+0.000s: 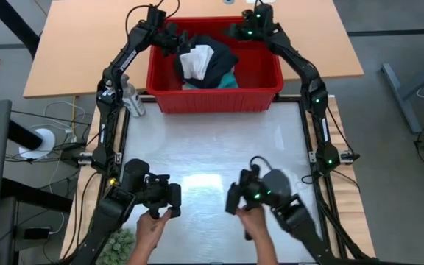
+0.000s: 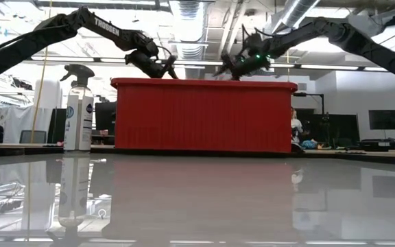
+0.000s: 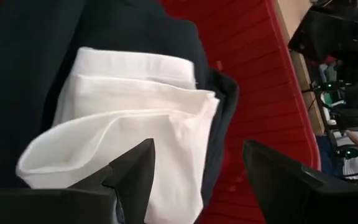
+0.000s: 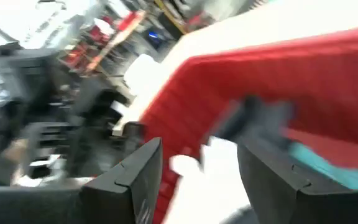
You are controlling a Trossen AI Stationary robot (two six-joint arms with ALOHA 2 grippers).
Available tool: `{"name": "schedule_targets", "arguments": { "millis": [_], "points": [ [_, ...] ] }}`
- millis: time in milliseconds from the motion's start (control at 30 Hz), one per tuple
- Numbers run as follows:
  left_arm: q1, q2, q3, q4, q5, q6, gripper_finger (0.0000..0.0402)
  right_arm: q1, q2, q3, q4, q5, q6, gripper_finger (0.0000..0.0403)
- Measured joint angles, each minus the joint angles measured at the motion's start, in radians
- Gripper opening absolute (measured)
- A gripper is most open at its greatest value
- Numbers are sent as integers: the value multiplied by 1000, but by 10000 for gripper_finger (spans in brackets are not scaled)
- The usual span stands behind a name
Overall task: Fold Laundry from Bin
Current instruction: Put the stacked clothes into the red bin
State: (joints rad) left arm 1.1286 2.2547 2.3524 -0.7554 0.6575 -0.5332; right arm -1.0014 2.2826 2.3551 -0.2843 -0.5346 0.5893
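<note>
While laundry fills bin | left gripper above, agape; right gripper beside

Both pincers hover above the red bin (spray bottle beside).

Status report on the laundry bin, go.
Left gripper open, above white garment in red bin. Right gripper open, over bin's far rim, holding nothing. Laundry all in bin. Spray bottle beside bin, clear.

bin: glossy red plastic
laundry: soft matt cloth (white piece looks smooth)
table: shiny, reflective top
spray bottle: clear plastic
</note>
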Motion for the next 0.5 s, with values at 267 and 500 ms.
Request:
{"name": "schedule_targets", "arguments": {
  "millis": [267,500],
  "points": [
    [9,0,0,13,-21,-3,228,118,28,-2,114,7,-64,206],
    [17,0,0,13,-36,2,228,170,64,-8,138,107,-189,169]
  ]
}}
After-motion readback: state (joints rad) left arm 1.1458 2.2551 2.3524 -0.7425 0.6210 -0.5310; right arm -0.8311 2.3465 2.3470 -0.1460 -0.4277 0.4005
